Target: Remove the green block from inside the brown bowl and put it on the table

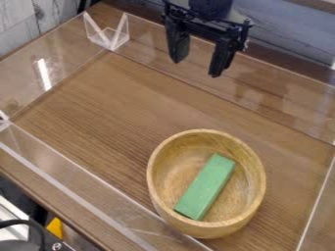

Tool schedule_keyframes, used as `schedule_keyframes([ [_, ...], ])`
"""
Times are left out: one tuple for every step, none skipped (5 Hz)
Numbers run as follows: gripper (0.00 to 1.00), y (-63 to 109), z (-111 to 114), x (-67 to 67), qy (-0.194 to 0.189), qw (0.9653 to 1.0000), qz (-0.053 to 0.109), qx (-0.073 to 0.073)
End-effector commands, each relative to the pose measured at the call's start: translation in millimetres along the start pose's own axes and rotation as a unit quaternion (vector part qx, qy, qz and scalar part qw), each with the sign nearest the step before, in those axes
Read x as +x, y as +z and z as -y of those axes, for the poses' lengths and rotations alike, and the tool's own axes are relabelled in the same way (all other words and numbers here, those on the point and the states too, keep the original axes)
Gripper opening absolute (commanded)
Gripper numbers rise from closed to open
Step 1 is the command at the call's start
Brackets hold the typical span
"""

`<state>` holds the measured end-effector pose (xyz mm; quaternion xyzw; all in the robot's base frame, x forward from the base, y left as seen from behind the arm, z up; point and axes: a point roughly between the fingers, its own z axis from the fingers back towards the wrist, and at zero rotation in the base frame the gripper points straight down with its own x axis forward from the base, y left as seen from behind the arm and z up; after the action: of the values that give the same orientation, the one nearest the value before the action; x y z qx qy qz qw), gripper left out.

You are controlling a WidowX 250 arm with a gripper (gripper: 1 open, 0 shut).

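1. Plainly bright green: green block [207, 185], a flat, elongated bar, unmarked, long axis running from about 1 o'clock to 7 o'clock.
2. Lying inside the brown bowl [165, 169], across the bowl floor, lower end resting against the inner wall near 7 o'clock, upper end short of the rim.
3. Round, light-brown wood with visible grain and a thick rim; much wider than the block; standing on the surface [118, 108] at roughly 5 o'clock of the view.
4. Brown wood grain in streaks, bordered by low clear acrylic walls [78, 196]; strong glare on the walls, edges hard to follow in places.
5. Small clear triangular piece [105, 31] at about 11 o'clock near the far wall; nature hard to make out.
6. Cut off by the top edge: everything above the hand, so only the dark lower body and fingers visible.
7. Dark cables and a bit of yellow [55, 230] at 7 o'clock, outside the walls, partly cropped.
8. Underside of the block and the bowl's base hidden.
9. Hand [197, 59] at 12 o'clock, pointing down, fingers spread wide, gap between them bare.
10. Holding nothing, touching nothing; well apart from bowl and block, above the far part of the surface.
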<state>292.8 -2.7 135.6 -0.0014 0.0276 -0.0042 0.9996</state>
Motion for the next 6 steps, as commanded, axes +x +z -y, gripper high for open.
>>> schedule_keyframes([
  [1.0,-5.5,7,-9.2,-0.012,0.9999,-0.008,-0.004],
  [1.0,-32.3,30,-35.6,-0.03,0.9988,-0.036,-0.012],
  [1.0,-52.9,59,-53.5,-0.052,0.9981,-0.031,-0.011],
  [1.0,-68.4,70,-58.8,-0.065,0.9979,-0.003,-0.008],
  [1.0,-78.1,66,-54.9,-0.067,0.9975,0.023,-0.005],
  [1.0,-83.4,62,-51.1,-0.063,0.9973,0.038,-0.003],
])
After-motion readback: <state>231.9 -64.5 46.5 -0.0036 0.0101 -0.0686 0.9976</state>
